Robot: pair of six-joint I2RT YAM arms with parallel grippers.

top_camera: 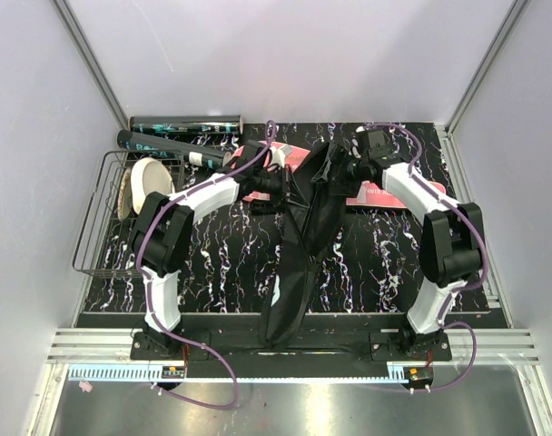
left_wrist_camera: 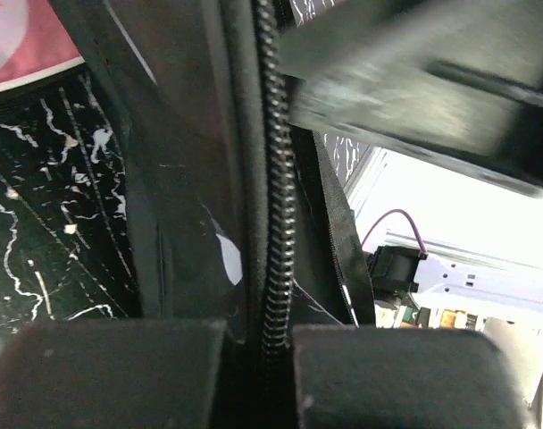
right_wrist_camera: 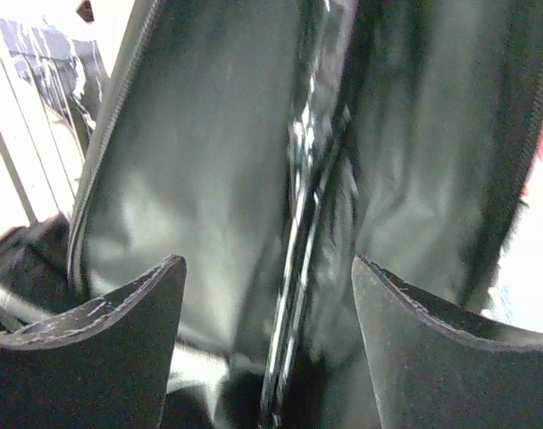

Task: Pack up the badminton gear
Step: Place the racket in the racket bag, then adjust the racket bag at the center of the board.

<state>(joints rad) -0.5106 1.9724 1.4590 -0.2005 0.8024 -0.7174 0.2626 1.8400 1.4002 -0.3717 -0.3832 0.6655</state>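
Note:
A long black bag [top_camera: 303, 245] lies down the middle of the table, its upper end lifted between both arms. My left gripper [top_camera: 274, 186] is shut on the bag's zipper edge [left_wrist_camera: 276, 179]; in the left wrist view its fingers [left_wrist_camera: 120, 366] press the fabric together, the gripper [left_wrist_camera: 258, 332] closed around the zipper teeth. My right gripper [top_camera: 349, 169] is at the bag's other side. In the right wrist view it [right_wrist_camera: 270, 268] stands open, with the bag's zipper strip [right_wrist_camera: 303, 250] loose between the fingers. A pink racket case [top_camera: 385, 195] lies under the bag. Two dark tubes [top_camera: 185, 123] lie at the back left.
A black wire basket [top_camera: 99, 227] stands at the left edge with a cream round disc [top_camera: 149, 180] in it. White walls close in the table at the back and both sides. The table top [top_camera: 221, 263] is black with white veining.

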